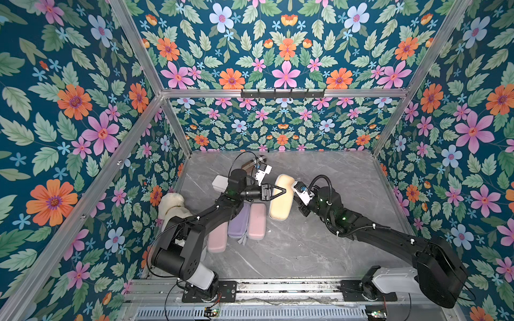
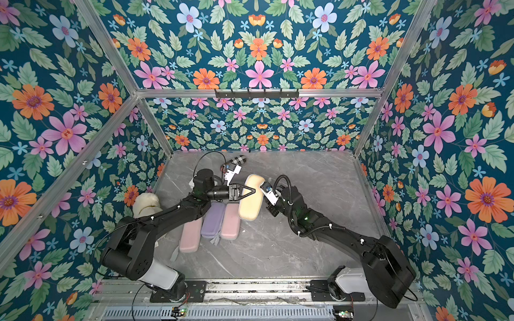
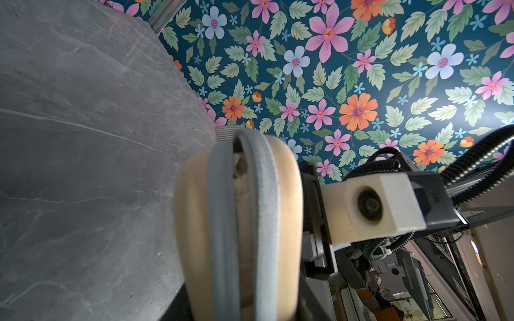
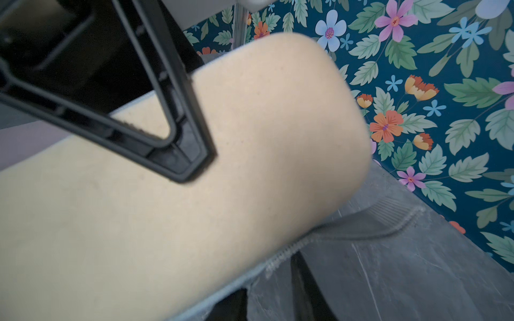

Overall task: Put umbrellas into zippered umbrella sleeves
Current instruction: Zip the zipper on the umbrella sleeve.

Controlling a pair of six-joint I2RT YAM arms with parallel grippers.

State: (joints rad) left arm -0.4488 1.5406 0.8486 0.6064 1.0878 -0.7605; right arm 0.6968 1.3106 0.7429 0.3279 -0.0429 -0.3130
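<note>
The tan case (image 1: 281, 205) is roughly mid-table (image 1: 319, 244), with its long side running 12 to 6. The left gripper (image 1: 283, 191) has it clamped from the 9 o'clock edge. One finger (image 4: 192, 139) lies across the top shell and the other goes underneath. Can't say if the case rests on the table or is lifted a touch.

From the left wrist you see it edge-on. The grey zip (image 3: 222, 222) is parted a little and something pale shows in the gap, but I can't make out what.

The right gripper (image 1: 293, 191) is at the case's 3 o'clock edge, toward the far end, with its fingertips right by the zip seam. Honestly can't tell if it's pinching or loose.

Counting outward:
- **Cases:** four in all, the tan one plus three lying flat side by side at its 7 o'clock. Those are a pink case (image 1: 257, 225) just beside it, a lavender case (image 1: 237, 222), then a second pink case (image 1: 218, 239).
- **Roll:** one plaid roll (image 1: 257, 161) at 11 o'clock.
- **Box:** one white box (image 1: 220, 183) at 9 o'clock, partly behind the left arm.
- **Plush:** one plush (image 1: 170, 204) out at 8 o'clock by the table edge.
</note>
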